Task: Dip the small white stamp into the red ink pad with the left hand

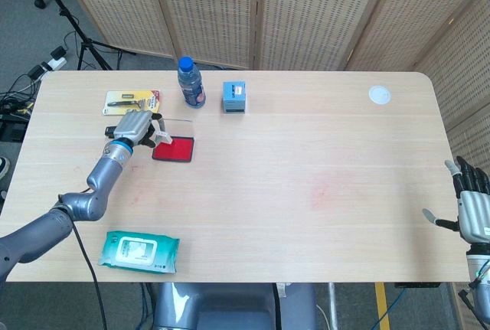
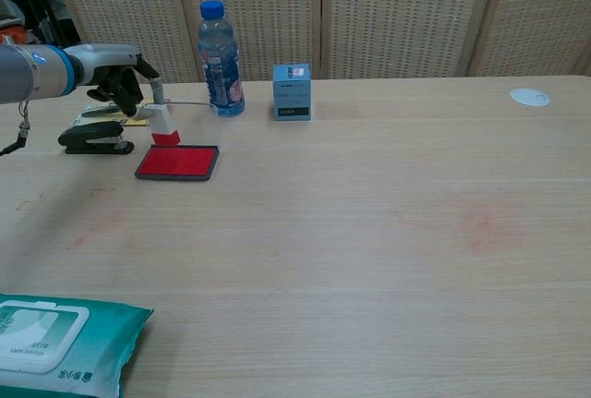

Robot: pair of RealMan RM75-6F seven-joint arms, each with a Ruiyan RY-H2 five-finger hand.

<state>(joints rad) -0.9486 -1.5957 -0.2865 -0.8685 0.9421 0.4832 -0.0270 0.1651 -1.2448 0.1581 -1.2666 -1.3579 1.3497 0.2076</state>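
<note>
My left hand (image 1: 134,126) (image 2: 120,81) pinches the small white stamp (image 1: 162,137) (image 2: 164,123) by its upper end. The stamp stands nearly upright with its red end down, over the back left part of the red ink pad (image 1: 174,150) (image 2: 180,162). I cannot tell whether the red end touches the ink or hangs just above it. The pad is a flat black tray with a red face, lying open on the table. My right hand (image 1: 474,207) hangs off the table's right front corner with its fingers apart and nothing in it; the chest view does not show it.
A black stapler (image 2: 90,138) lies just left of the pad, under my left hand. Behind are a yellow card pack (image 1: 132,101), a blue-capped bottle (image 1: 191,82) (image 2: 219,47) and a small blue box (image 1: 234,96) (image 2: 292,91). A green wipes pack (image 1: 139,251) lies at the front left.
</note>
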